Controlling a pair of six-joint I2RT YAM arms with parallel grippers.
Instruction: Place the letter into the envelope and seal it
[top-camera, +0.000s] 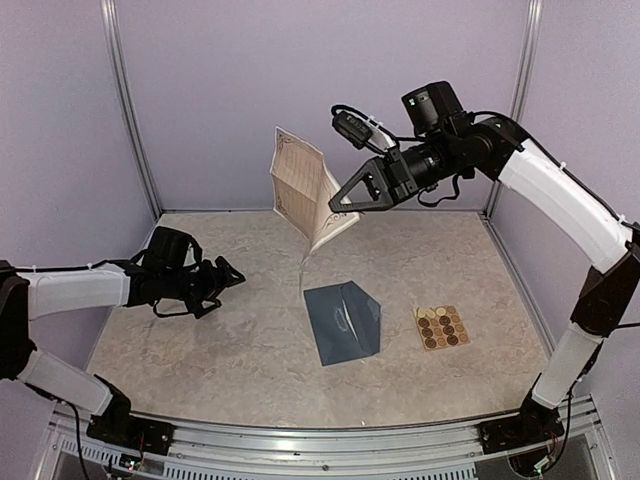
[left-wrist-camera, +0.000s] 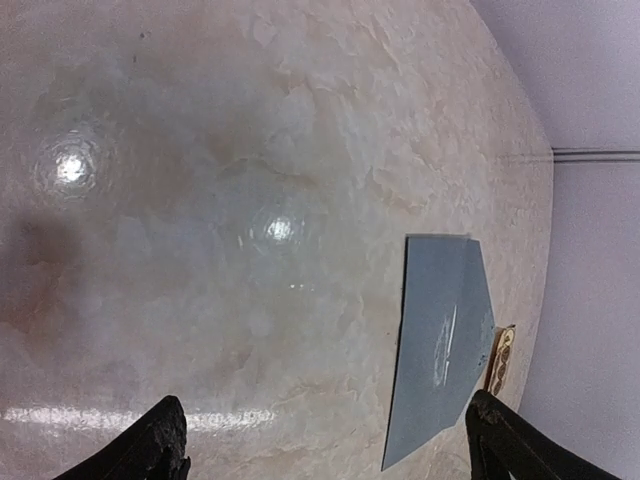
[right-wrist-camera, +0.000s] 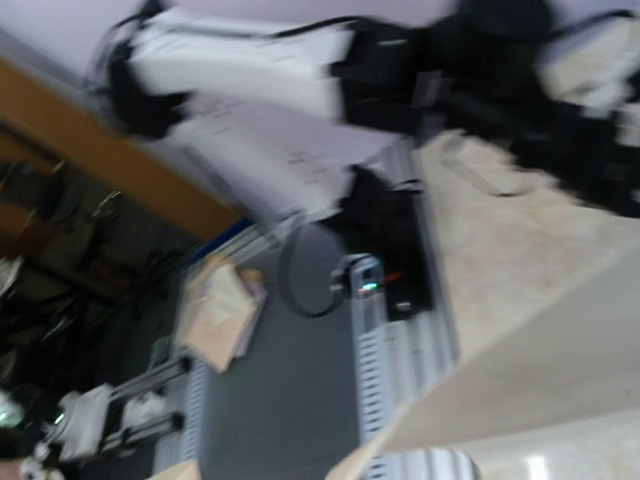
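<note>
The letter (top-camera: 300, 185), a cream sheet with a printed border, hangs folded in the air above the table's back middle. My right gripper (top-camera: 341, 205) is shut on its right edge. The right wrist view is blurred; the letter (right-wrist-camera: 540, 370) crosses its lower right and my fingers cannot be made out. The slate-blue envelope (top-camera: 345, 322) lies flat at the table's centre, below the letter. My left gripper (top-camera: 228, 275) hovers open to the envelope's left, holding nothing. In the left wrist view the envelope (left-wrist-camera: 440, 340) lies near the right fingertip (left-wrist-camera: 500, 432).
A tan sheet of round brown stickers (top-camera: 442, 327) lies to the right of the envelope, and its edge (left-wrist-camera: 500, 355) peeks out behind the envelope. Lilac walls with metal posts close the back and sides. A metal rail (top-camera: 320, 445) runs along the near edge.
</note>
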